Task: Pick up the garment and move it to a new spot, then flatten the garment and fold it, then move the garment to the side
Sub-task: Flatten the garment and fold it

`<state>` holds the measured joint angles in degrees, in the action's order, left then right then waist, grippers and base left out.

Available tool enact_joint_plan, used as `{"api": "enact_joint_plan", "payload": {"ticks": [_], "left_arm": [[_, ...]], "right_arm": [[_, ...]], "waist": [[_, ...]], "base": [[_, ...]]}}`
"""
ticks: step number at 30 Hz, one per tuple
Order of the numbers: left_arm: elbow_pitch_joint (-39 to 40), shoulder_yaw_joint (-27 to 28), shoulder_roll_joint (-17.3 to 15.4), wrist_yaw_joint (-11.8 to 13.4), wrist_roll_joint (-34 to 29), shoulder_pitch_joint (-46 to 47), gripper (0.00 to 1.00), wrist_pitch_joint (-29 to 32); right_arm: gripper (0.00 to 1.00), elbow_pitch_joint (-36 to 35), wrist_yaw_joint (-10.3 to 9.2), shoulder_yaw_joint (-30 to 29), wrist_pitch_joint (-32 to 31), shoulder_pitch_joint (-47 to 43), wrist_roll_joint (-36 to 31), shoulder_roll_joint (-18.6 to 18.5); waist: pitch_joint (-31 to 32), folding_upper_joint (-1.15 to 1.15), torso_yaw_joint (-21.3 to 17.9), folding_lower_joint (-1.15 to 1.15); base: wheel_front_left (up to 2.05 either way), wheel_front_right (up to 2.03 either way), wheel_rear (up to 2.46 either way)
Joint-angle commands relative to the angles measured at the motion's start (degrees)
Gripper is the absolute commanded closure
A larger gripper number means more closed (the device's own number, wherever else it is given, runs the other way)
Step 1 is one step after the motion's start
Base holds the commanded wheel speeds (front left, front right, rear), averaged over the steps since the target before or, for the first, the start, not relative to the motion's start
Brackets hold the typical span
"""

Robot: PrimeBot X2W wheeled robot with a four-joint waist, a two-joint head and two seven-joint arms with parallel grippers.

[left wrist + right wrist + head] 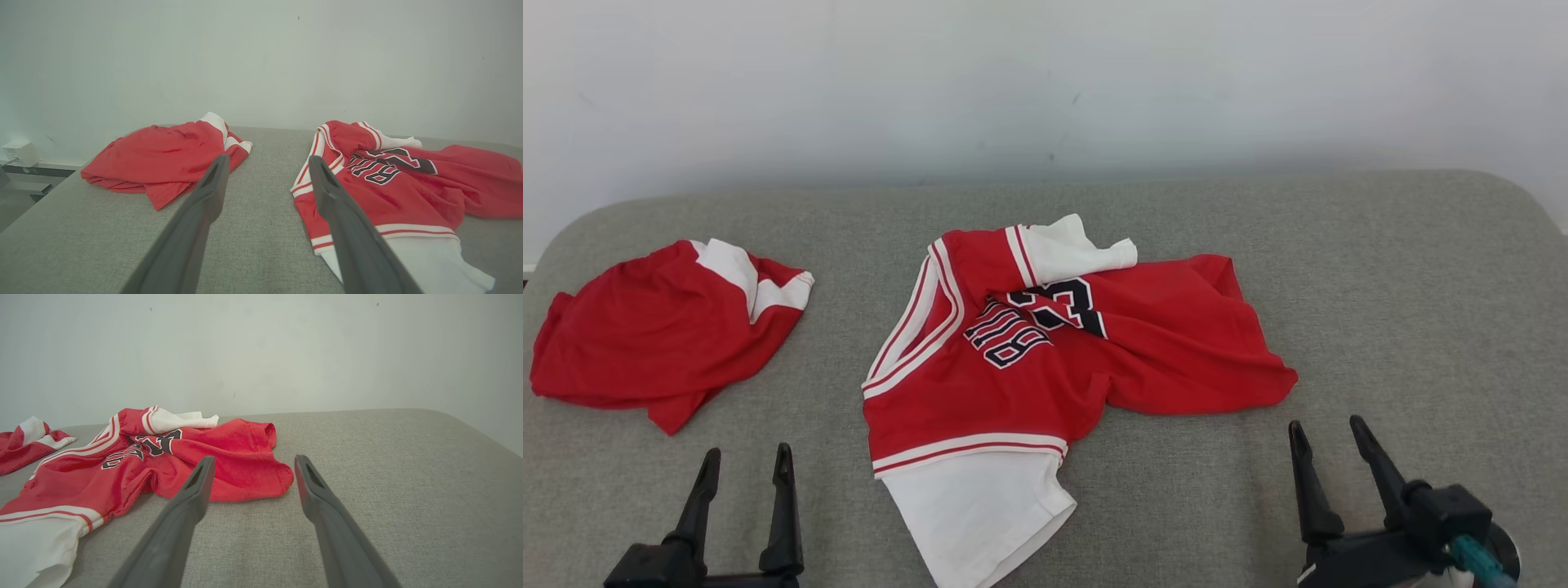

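1. The red and white jersey lies crumpled in the middle of the grey fabric-covered surface. Its lettering is twisted into a fold, and a white part spills toward the near edge.
2. The left gripper hovers by the front edge, left of the jersey. Its fingers are spread apart, empty and clear of the cloth.
3. The right gripper sits at the front right, near the jersey's red hem but not on it. Its fingers also stand apart with nothing between them.
4. A second red garment lies bundled at the far left, well apart from the jersey.
5. To my eye, nothing is done on this jersey. It is neither lifted, flattened nor folded, so the pick-up, the smoothing, the fold and the move aside all remain.
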<state>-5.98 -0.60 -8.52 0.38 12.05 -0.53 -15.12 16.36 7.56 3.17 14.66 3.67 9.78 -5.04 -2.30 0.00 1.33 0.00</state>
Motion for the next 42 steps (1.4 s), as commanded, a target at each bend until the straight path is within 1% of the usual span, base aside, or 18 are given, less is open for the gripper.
{"api": "enact_joint_plan", "payload": {"ticks": [1, 7, 14, 22, 26, 27, 29, 32, 36, 42], "left_arm": [[-0.25, 0.2, 0.1, -0.4, -0.84, 0.8, 0.0, -0.04], [-1.01, 0.0, 1.49, -1.88, -1.44, 2.68, 0.0, -0.04], [-1.66, -1.43, 3.29, -3.38, -2.81, 4.22, 0.0, -0.04], [-2.66, -1.88, 4.24, -4.75, -3.41, 6.43, 0.0, -0.04], [-2.96, -1.81, 4.5, -5.03, -3.64, 7.03, 0.0, -0.04], [-3.3, -1.68, 4.6, -5.3, -3.83, 7.35, 0.0, -0.04], [-3.72, -1.63, 4.71, -5.31, -4.05, 7.4, 0.0, -0.04], [-4.12, -1.27, 4.88, -5.48, -4.27, 6.68, 0.0, -0.04], [-4.91, -1.1, 5.02, -5.77, -4.4, 5.14, 0.0, -0.04], [-5.1, -0.65, 5.26, -5.91, -4.25, 4.35, 0.0, -0.04]], "right_arm": [[0.0, 0.56, -0.15, -0.08, -0.16, 1.32, -0.48, -0.7], [0.0, 6.02, -0.15, -0.54, -1.63, 7.38, -1.04, -3.2], [0.0, 16.23, -0.15, -0.69, -2.45, 13.72, -0.76, -5.8], [0.0, 29.54, -0.15, -1.21, -0.95, 20.19, 1.3, -6.49], [0.0, 33.04, -0.15, -0.66, -0.4, 22.32, 2.42, -6.0], [1.0, 35.44, -0.15, -0.24, -0.18, 23.37, 3.48, -5.65], [1.0, 37.02, -0.15, 0.18, 0.0, 24.23, 4.34, -5.64], [1.0, 37.46, -0.15, 0.77, 0.52, 23.37, 5.46, -5.39], [1.0, 30.5, -0.15, 1.0, 0.51, 18.3, 6.95, -5.07], [1.0, 19.36, -0.15, 0.51, 0.48, 8.36, 8.62, -5.05]], "waist": [[-0.51, 0.0, 0.42, 0.0], [-2.23, 0.0, 1.9, 0.0], [-4.67, 0.0, 4.63, 0.0], [-7.13, 0.0, 7.02, 0.0], [-7.75, 0.0, 7.52, 0.0], [-7.88, 0.0, 7.68, 0.0], [-7.76, 0.0, 7.71, 0.0], [-6.81, 0.0, 7.02, 0.0], [-4.66, 0.0, 4.92, 0.0], [-3.47, 0.0, 2.32, 0.0]], "base": [[0.0, 0.0, 0.0], [0.0, 0.0, 0.0], [0.0, 0.0, 0.0], [0.0, 0.0, 0.0], [0.0, 0.0, 0.0], [0.0, 0.0, 0.0], [0.0, 0.0, 0.0], [0.0, 0.0, 0.0], [0.0, 0.0, 0.0], [0.0, 0.0, 0.0]]}}
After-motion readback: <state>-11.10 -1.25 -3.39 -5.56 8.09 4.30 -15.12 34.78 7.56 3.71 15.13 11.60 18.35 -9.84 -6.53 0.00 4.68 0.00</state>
